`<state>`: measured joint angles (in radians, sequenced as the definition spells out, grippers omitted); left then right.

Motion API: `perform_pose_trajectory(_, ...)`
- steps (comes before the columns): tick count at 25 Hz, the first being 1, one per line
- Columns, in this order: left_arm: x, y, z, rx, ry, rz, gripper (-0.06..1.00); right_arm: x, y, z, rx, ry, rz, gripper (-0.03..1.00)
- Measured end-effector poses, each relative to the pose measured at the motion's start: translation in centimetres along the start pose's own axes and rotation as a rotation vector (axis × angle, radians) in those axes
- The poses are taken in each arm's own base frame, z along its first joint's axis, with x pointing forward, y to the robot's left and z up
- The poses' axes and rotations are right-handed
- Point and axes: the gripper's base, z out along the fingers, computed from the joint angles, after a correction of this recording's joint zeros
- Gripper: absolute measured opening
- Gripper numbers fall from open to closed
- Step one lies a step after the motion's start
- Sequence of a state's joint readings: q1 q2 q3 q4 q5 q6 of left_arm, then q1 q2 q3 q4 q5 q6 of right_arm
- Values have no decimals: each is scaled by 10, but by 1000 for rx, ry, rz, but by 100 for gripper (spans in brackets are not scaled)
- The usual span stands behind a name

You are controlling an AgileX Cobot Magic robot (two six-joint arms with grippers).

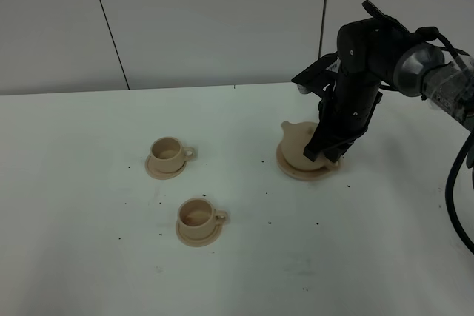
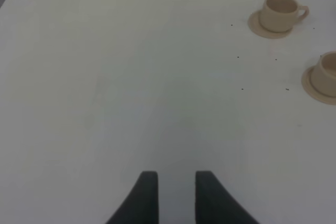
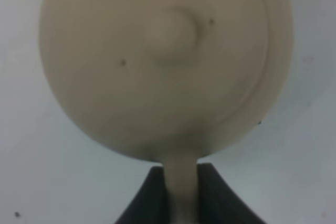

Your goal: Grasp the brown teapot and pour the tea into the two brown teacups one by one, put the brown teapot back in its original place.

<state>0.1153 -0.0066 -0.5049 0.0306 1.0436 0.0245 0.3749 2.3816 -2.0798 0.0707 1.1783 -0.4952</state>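
The brown teapot (image 1: 298,141) sits on its wide round saucer (image 1: 295,172), right of the table's middle. From above, the right wrist view shows its domed, knobbed lid (image 3: 170,32). My right gripper (image 1: 326,155) (image 3: 182,184) reaches down at the right side of the pot, its two dark fingers (image 3: 155,198) pressed against either side of the loop handle (image 3: 182,195). Two brown teacups on small saucers stand to the left, one farther back (image 1: 169,152) (image 2: 281,11) and one nearer (image 1: 198,216) (image 2: 326,73). My left gripper (image 2: 176,195) hovers over bare table, a narrow gap between its fingers and nothing in it.
The white table (image 1: 89,257) carries scattered dark specks (image 1: 270,221) around the cups and pot. A pale panelled wall (image 1: 207,20) runs along the far edge. The right arm's cables (image 1: 455,183) hang at the right side.
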Motion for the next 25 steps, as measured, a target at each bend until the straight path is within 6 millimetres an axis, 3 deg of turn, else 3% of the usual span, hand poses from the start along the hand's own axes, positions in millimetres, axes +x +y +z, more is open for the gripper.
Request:
perform_pose_trajectory(9, 0, 0, 0, 0, 0, 0, 24, 0, 1, 0, -6, 4, 5, 37)
perform_pose_trajectory(25, 0, 0, 0, 0, 0, 0, 24, -2, 2, 1, 63, 28, -126, 38)
